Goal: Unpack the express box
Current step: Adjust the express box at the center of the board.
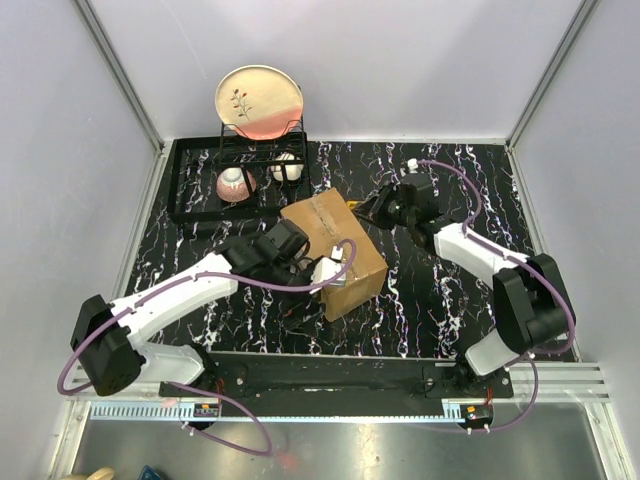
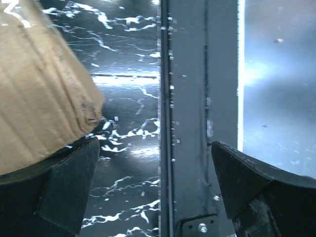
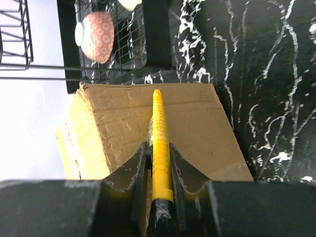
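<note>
The express box (image 1: 335, 250), a brown cardboard carton with a tape seam on top, sits mid-table with its flaps down. My left gripper (image 1: 320, 272) is at the box's near-left side. In the left wrist view it (image 2: 154, 145) is wide open, with the box (image 2: 39, 98) resting against its left finger (image 2: 69, 187). My right gripper (image 1: 366, 211) is at the box's far right corner. In the right wrist view it (image 3: 159, 150) is shut on a yellow knife-like tool (image 3: 160, 128) whose tip lies over the box (image 3: 202, 123).
A black dish rack (image 1: 195, 180) at the back left holds a pink-and-cream plate (image 1: 259, 100) and two bowls (image 1: 235, 183), one seen in the right wrist view (image 3: 96, 35). A black mounting rail (image 1: 330, 375) runs along the near edge and also shows in the left wrist view (image 2: 187, 123).
</note>
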`<state>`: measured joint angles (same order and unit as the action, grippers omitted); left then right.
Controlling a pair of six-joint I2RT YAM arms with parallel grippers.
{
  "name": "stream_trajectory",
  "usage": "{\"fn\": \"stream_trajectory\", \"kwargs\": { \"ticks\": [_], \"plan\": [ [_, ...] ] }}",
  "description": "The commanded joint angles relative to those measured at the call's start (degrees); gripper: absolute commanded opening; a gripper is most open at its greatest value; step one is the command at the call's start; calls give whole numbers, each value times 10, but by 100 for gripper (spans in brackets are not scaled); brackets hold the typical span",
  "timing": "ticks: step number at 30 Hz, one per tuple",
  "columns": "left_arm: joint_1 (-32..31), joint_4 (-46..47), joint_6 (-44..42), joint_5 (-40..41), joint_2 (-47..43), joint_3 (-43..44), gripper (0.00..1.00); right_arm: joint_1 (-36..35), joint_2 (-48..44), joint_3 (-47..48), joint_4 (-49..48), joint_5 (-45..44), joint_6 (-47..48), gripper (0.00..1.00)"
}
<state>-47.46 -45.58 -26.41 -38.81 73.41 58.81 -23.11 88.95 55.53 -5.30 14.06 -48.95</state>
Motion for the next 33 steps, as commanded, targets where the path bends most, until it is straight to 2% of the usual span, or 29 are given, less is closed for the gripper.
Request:
{"fn": "stream_trajectory", "kwargs": {
  "ticks": [1,4,5,9,12,16,19,23,25,29,33],
  "plan": [
    [-11,-56,-22,-56,8,51,99,-12,-15,8,-48,31,-5,0],
    [-4,-147,-93,-23,19,105,99,6,-78,-15,-5,1,22,0],
    [1,-199,-110,-6,24,149,99,20,-96,-20,10,-18,31,0],
    [40,-261,-172,53,49,272,99,52,-203,-38,86,-88,82,0],
    [65,-221,-188,112,80,333,99,59,-301,-72,114,-115,79,0],
    [80,-166,-245,156,129,325,99,59,-420,-136,142,-78,28,0],
    [120,-94,-241,176,167,322,99,59,-488,-175,197,-59,-13,0],
    [206,-113,-171,113,281,467,99,59,-557,-179,295,-42,-35,0],
    [238,-119,-138,82,311,502,99,59,-587,-189,319,-5,-35,0],
    [237,-127,-137,29,324,512,99,59,-622,-191,336,61,21,0],
    [198,-135,-159,24,298,498,99,59,-626,-167,378,81,87,0]
  ]
}}
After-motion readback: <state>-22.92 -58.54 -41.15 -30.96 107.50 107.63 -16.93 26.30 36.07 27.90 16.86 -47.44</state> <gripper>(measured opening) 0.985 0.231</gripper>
